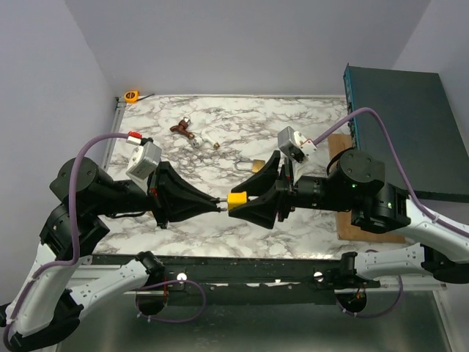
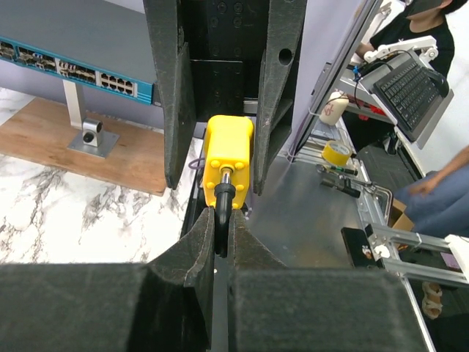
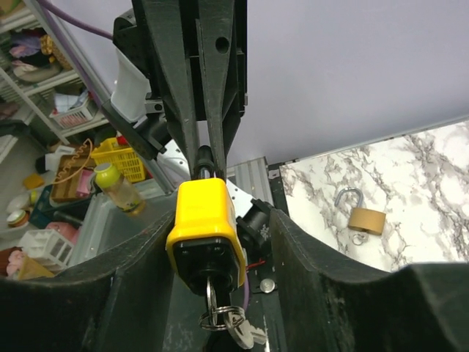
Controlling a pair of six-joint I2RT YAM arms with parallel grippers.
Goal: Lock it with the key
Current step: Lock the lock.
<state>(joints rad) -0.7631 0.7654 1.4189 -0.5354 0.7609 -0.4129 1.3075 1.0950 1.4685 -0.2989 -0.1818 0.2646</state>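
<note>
A yellow padlock (image 1: 237, 200) hangs in the air between my two arms, over the front of the marble table (image 1: 220, 227). My left gripper (image 1: 218, 205) is shut on its black shackle (image 2: 222, 213), seen in the left wrist view (image 2: 222, 224). My right gripper (image 1: 250, 198) is open, with its fingers (image 3: 146, 257) on either side of the yellow body (image 3: 204, 220). A gap shows on one side. A key (image 3: 211, 293) sits in the keyhole at the padlock's base, with a ring and a second key (image 3: 245, 334) hanging from it.
A brass padlock (image 1: 253, 166) with its shackle open lies on the table behind the grippers, also in the right wrist view (image 3: 364, 217). Brown-handled keys (image 1: 182, 129) and small parts lie farther back. An orange tape measure (image 1: 132, 95) is at the back left. A network switch (image 1: 403, 125) stands on a wooden board (image 1: 341, 150) at the right.
</note>
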